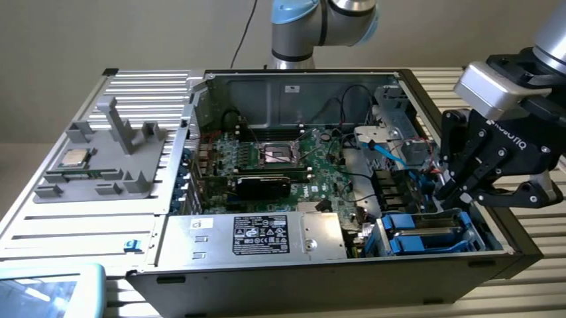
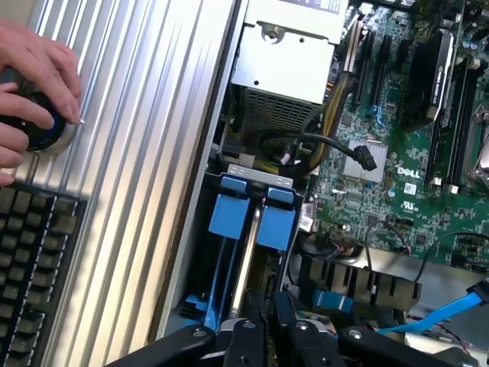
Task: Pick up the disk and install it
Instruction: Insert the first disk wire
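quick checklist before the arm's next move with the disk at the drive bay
1. Black fingers shut on the silver-grey disk in its bright blue plastic carrier: ok.
2. Disk standing on edge inside the metal drive bay of the open black computer case: ok.
3. Disk fully seated: cannot tell.
4. Thin light-blue cable apart from the disk: ok.
5. Person's hand on a round black knob, away from the case: ok.

Inside an open computer case (image 1: 309,279) a green motherboard (image 1: 329,165) is seen beside a silver box with a black label (image 1: 256,235), and a grey fixture (image 1: 115,156), seemingly bearing a small chip (image 1: 73,158), is set outside it.
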Motion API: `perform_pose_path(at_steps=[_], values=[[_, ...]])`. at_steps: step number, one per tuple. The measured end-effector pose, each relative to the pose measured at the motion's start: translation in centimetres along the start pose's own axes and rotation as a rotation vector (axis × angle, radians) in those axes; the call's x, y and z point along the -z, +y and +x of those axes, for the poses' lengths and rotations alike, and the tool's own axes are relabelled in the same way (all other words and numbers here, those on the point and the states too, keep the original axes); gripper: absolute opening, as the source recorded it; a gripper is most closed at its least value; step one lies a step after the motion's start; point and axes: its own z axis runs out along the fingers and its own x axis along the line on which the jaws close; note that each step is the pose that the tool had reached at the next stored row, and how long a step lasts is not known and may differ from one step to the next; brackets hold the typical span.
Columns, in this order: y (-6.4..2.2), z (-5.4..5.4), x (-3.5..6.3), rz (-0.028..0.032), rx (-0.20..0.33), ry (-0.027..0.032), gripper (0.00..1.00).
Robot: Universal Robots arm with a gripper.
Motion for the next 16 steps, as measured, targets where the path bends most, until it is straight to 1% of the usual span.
perform_pose_path(at_steps=[4, 6, 7, 8, 10, 13, 14, 16], values=[[-0.02, -0.05, 0.00, -0.0001, 0.000, 0.0002, 0.16], [-0.14, -0.38, 0.00, -0.0006, -0.001, 0.0024, 0.16], [-0.20, -0.46, -0.02, -0.0016, -0.001, 0.0024, 0.16], [-0.25, -0.51, -0.05, -0.0039, -0.001, 0.0019, 0.16], [-0.32, -0.51, -0.06, -0.0113, -0.003, 0.0005, 0.16], [-0.39, -0.48, -0.05, -0.0138, -0.004, -0.0001, 0.16], [-0.46, -0.47, -0.04, -0.0139, -0.005, -0.0002, 0.16], [-0.47, -0.47, -0.06, -0.0135, -0.023, -0.0022, 0.16]])
